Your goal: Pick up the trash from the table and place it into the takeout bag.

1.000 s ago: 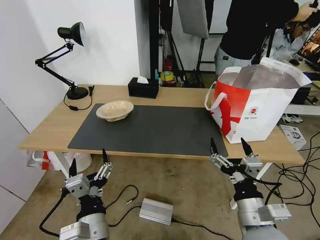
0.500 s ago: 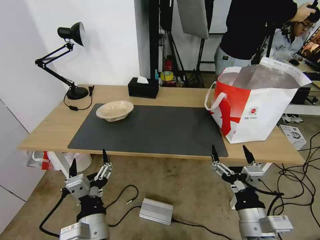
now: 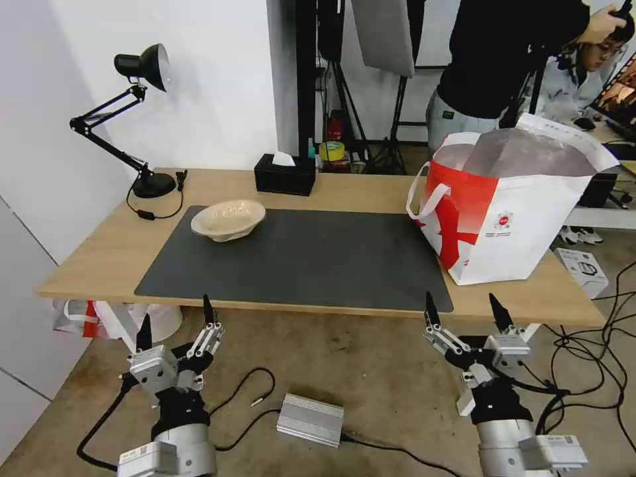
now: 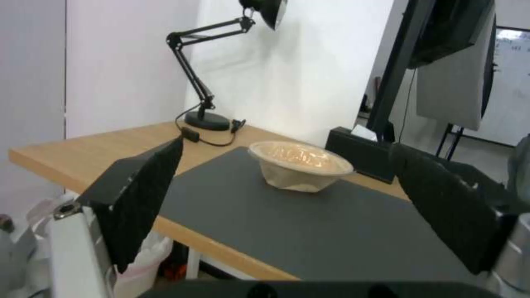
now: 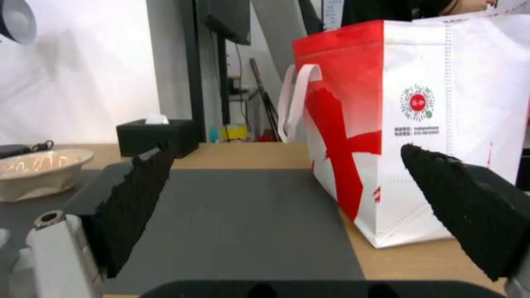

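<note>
Pulp bowl (image 3: 228,220) sat alone on the bench (image 3: 106,248); takeout bag (image 3: 510,212) stood opposite.
Right gripper (image 3: 469,313) had sunk lower, left gripper (image 3: 176,320) unmoved, both jaws open, empty.

Left gripper (image 4: 287,198) is held short of the table (image 4: 83,151) edge, jaws spread wide, nothing between them. The beige pulp bowl (image 4: 298,165) is seen upright on the dark grey mat (image 4: 309,223), beyond the gripper. The black tissue box (image 4: 359,151) is placed just behind the bowl. The desk lamp (image 4: 207,82) is stood past the bowl, off the mat, cord trailing toward it.
</note>
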You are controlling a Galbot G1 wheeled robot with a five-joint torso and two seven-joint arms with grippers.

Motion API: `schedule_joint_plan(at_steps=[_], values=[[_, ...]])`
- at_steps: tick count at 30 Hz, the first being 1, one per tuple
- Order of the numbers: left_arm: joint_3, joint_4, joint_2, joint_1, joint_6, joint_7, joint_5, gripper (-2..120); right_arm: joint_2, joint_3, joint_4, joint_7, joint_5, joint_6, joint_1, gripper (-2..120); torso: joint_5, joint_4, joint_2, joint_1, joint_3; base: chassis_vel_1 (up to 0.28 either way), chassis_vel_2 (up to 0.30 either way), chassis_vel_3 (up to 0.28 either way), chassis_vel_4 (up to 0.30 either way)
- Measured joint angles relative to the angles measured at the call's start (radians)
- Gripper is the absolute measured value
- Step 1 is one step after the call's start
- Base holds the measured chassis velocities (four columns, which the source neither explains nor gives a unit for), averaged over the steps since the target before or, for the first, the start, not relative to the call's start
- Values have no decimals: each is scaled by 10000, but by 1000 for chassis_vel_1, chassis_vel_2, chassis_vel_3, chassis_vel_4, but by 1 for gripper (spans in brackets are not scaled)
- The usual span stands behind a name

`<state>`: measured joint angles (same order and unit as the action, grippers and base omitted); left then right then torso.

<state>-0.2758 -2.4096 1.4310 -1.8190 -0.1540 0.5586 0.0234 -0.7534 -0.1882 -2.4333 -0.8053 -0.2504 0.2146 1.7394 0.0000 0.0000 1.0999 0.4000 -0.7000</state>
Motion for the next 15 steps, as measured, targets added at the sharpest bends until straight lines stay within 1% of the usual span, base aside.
schedule_joint_plan(at_steps=[15], values=[[37, -31, -1, -10, -1, 0, 1, 100, 32, -125, -398, -98, 34, -264, 587, 100, 0, 0, 0, 0, 0, 0, 0, 0, 0]])
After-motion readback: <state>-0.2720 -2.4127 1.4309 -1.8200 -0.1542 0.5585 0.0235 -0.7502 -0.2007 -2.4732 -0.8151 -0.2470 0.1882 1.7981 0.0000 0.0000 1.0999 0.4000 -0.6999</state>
